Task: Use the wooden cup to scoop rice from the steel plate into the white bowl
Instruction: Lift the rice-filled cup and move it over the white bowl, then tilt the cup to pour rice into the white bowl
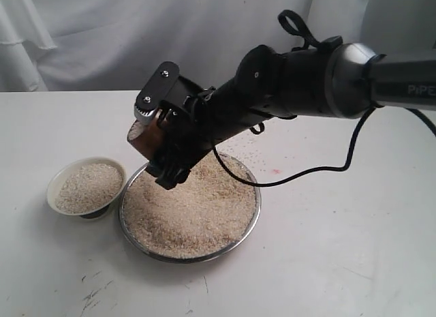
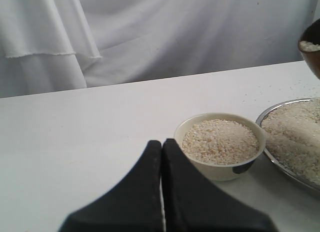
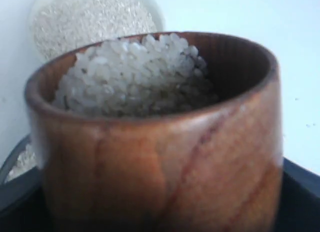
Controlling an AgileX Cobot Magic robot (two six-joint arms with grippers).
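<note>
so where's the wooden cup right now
In the exterior view the wooden cup is held up in the right fingers, left of centre, above the far-left rim of the steel plate and just right of the white bowl; it is full of rice.

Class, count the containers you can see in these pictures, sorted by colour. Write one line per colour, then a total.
Silver: 1, the steel plate
White: 1, the white bowl
Reddish-brown: 1, the wooden cup
Total: 3
</note>
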